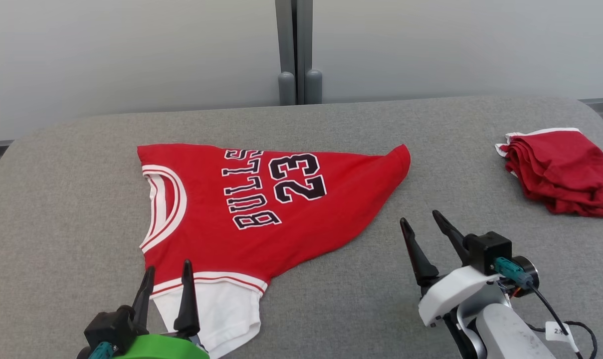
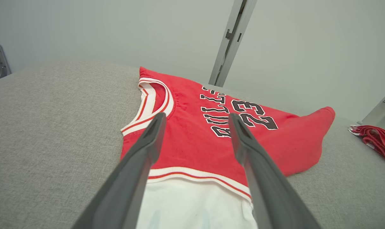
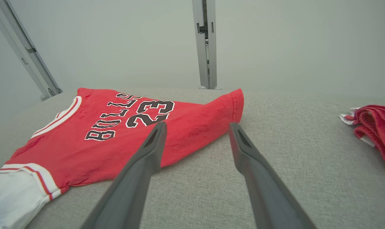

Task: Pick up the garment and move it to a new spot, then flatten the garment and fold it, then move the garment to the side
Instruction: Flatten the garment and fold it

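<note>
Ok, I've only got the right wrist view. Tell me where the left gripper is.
Observer: The left gripper is at the jersey's near end, over its white sleeve.
Operator: Say if it holds cloth.
Observer: No; its jaws stand wide, nothing pinched.
Operator: Now the other arm.
Observer: Head view shows the right gripper open over bare table, to the jersey's right, clear of the cloth.

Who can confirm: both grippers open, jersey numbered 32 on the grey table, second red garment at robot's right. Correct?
No. The jersey reads 23, not 32, per the head view. The rest holds: left gripper and right gripper open, grey table, second red garment at right.
</note>
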Motion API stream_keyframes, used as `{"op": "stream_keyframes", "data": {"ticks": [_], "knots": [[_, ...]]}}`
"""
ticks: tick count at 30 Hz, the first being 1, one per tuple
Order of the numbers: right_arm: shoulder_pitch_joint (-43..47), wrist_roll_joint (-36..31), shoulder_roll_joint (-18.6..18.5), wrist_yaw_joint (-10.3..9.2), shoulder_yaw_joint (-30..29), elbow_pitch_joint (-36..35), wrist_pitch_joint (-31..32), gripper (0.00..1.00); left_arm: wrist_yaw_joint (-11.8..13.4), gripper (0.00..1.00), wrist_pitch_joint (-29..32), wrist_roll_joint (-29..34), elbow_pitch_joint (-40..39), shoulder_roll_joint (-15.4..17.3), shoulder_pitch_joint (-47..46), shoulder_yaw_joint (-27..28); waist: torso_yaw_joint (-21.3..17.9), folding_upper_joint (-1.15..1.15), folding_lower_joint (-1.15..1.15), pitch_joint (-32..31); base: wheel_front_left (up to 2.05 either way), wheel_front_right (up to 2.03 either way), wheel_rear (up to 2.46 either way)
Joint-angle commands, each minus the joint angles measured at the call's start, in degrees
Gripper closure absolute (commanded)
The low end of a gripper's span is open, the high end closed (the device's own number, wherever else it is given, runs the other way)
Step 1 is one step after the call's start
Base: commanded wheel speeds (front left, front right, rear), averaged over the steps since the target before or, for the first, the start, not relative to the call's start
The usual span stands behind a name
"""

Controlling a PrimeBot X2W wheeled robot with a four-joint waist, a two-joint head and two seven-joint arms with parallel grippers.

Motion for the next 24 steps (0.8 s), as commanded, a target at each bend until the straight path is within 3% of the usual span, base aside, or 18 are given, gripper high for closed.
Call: {"op": "stream_keyframes", "data": {"ticks": [1, 6, 13, 18, 24], "knots": [[1.09, -0.82, -0.15, -0.08, -1.18, -0.33, -0.26, 0.0, 0.19, 0.0, -0.02, -0.51, 0.21, 0.17, 0.76, 0.05, -0.1, 0.0, 0.0, -0.02, 0.0, 0.0, 0.0], [0.34, -4.07, -0.21, -0.09, -5.99, 2.19, -0.26, 0.0, 0.19, 0.0, -0.02, -0.43, 0.36, 0.16, 0.17, -0.6, 0.99, 0.0, 0.0, 0.63, 0.0, 0.0, 0.0], [-8.2, -10.46, -1.61, -0.09, -10.73, 10.22, 0.97, 0.0, 0.0, 0.0, -0.02, -0.01, -0.14, 0.16, -1.72, -1.08, 3.97, 0.0, 0.0, 3.86, 0.0, 0.0, 0.0], [-16.77, -12.49, -4.83, -0.09, -9.15, 17.31, 2.71, 0.0, -0.18, 0.0, -0.02, -0.06, -0.46, 0.16, -3.21, -1.42, 6.48, 0.0, 0.0, 7.24, 0.0, 0.0, 0.0], [-25.13, -9.56, -7.97, -0.09, -2.96, 25.81, 5.23, 0.0, -0.09, 0.0, -0.02, -0.7, -0.84, 0.15, -5.15, -1.92, 9.04, 0.0, 0.0, 11.35, 0.0, 0.0, 0.0]]}}
